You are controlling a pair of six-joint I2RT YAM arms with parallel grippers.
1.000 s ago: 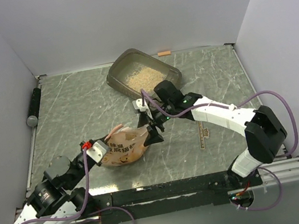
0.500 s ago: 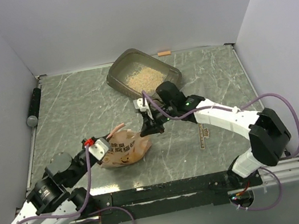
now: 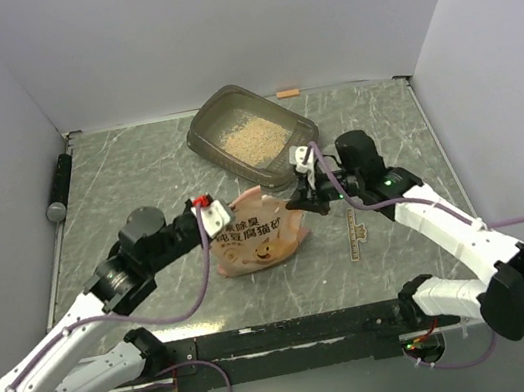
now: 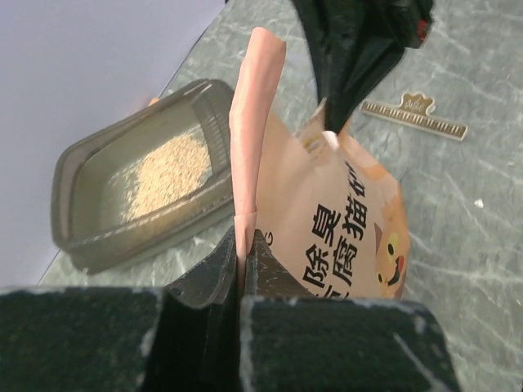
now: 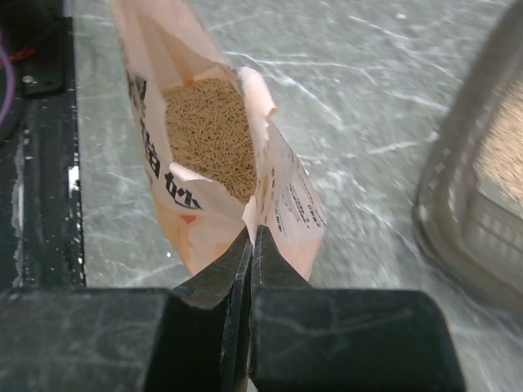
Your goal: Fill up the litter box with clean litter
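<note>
Salmon-pink soft plastic bag [image 3: 260, 239] mid-frame looks floppy and bottom-heavy; left gripper [image 4: 243, 245] and right gripper [image 5: 252, 238] both pinch its rim, smart spot imo.

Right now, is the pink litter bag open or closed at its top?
Open. In the right wrist view the pink bag gapes at its mouth, with tan granules visible inside.
</note>
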